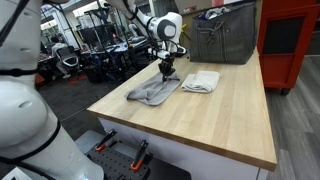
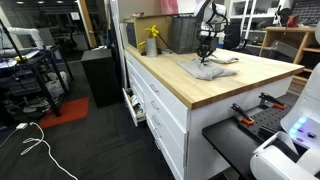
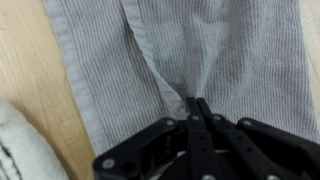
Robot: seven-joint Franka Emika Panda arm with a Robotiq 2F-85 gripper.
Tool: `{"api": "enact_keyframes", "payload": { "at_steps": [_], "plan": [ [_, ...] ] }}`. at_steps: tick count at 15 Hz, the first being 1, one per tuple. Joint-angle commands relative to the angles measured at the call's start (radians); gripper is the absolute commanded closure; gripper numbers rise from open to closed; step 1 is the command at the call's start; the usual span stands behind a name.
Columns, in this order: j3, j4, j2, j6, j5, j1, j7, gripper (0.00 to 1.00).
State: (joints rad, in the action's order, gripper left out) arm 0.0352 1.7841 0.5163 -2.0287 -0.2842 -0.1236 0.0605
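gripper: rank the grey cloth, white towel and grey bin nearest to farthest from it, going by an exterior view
1. grey cloth: directly under the gripper, a fold pinched between its fingers.
2. white towel: folded, lying just beside the cloth.
3. grey bin: at the far end of the wooden table, well behind the towel.

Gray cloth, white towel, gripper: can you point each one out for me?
gray cloth (image 1: 150, 92): in an exterior view, on its flat middle.
white towel (image 1: 201, 81): in an exterior view, on its top fold.
gripper (image 3: 195, 104): wrist view, at the closed fingertips pinching a ridge of the cloth.
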Motion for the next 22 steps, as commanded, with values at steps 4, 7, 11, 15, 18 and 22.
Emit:
{"api": "enact_keyframes", "payload": {
  "at_steps": [4, 7, 11, 15, 18, 22],
  "plan": [
    [0.010, 0.006, -0.021, 0.018, 0.008, -0.001, 0.012, 0.65],
    [0.020, 0.012, -0.025, 0.016, 0.013, -0.004, 0.016, 0.42],
    [0.032, 0.014, -0.025, 0.014, 0.013, -0.010, 0.014, 0.14],
    [0.034, 0.004, -0.016, 0.013, 0.008, -0.013, 0.010, 0.00],
    [0.035, 0.000, -0.013, 0.010, 0.005, -0.018, 0.008, 0.00],
    [0.042, 0.000, -0.012, 0.004, -0.002, -0.027, 0.023, 0.26]
  ]
}}
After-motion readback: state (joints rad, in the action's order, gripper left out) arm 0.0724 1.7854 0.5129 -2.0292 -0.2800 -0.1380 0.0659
